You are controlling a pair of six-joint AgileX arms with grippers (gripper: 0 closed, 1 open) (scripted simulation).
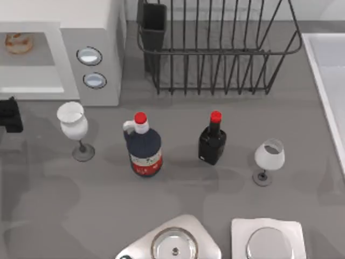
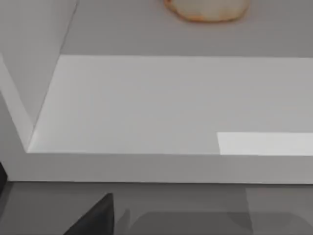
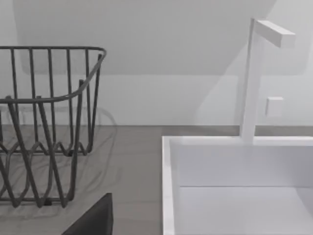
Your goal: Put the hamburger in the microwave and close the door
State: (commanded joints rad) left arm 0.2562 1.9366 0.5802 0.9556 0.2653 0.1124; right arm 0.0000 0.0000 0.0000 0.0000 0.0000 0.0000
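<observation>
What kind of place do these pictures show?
Most likely a kitchen counter, in a rendered simulation: a microwave with a hamburger inside, a black wire dish rack, and a white sink with a faucet.

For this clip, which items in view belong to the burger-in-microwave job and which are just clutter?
Job items:
- small tan-and-orange hamburger, inside the cavity
- large white boxy microwave
- black left gripper, in front of the opening

Clutter:
- black wire dish rack
- two white wine glasses
- dark blue red-capped jug
- black red-capped bottle
- white sink
</observation>
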